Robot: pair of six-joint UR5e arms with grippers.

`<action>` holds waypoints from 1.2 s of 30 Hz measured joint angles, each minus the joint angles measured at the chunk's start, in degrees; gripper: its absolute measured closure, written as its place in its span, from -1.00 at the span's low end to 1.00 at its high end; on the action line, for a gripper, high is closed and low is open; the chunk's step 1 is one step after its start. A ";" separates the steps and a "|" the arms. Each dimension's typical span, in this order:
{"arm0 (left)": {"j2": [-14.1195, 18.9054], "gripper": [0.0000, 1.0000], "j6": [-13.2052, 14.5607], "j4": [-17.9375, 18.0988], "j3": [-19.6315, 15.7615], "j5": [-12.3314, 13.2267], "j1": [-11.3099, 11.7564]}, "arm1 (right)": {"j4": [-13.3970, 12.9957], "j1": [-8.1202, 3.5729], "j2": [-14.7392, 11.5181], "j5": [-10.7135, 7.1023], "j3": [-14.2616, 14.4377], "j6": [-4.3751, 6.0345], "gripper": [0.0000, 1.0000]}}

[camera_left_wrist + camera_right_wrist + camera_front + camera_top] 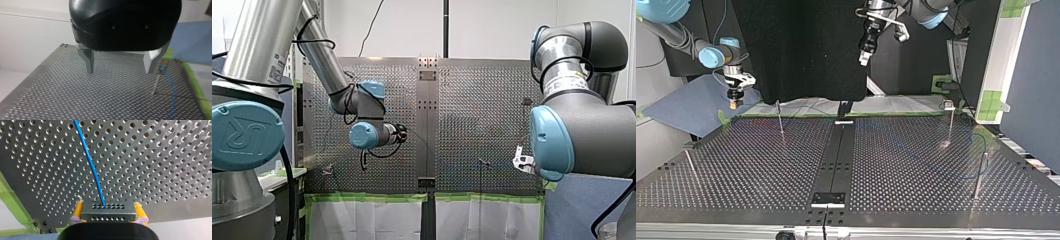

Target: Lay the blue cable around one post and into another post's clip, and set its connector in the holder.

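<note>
In the right wrist view my right gripper (108, 204) is shut on a grey connector block (108, 214), its yellow pads pressing on both ends. The blue cable (91, 165) runs from the block out over the perforated table (162, 157). In the top view that gripper (735, 103) hangs just off the table's far left corner. My left gripper (119, 71) hovers high above the table with its metal fingers (88, 62) open and nothing between them. Beside it the blue cable (173, 95) lies past a thin post (156, 83). My left gripper (865, 52) is high up in the top view.
Thin posts stand on the table in the top view: one far left (780, 120), one near left (690, 166), one far right with a clip on top (949, 106), one near right (979, 175). A dark centre strip (836, 160) carries small brackets. A blue mat (683, 112) lies beyond the left corner.
</note>
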 joint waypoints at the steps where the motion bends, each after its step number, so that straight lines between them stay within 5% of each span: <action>1: 0.00 -1.00 0.00 -0.02 -0.55 -0.01 0.00 | 0.28 -0.02 -0.15 0.05 -0.05 -0.19 1.00; 16: 0.00 -1.00 -0.06 0.15 -6.14 0.13 0.01 | 3.55 0.79 -6.81 -0.37 -0.19 -0.37 1.00; 36: 0.00 -1.00 -0.16 0.20 -6.16 0.20 0.01 | 9.96 5.96 -17.04 -0.31 -0.16 -0.23 1.00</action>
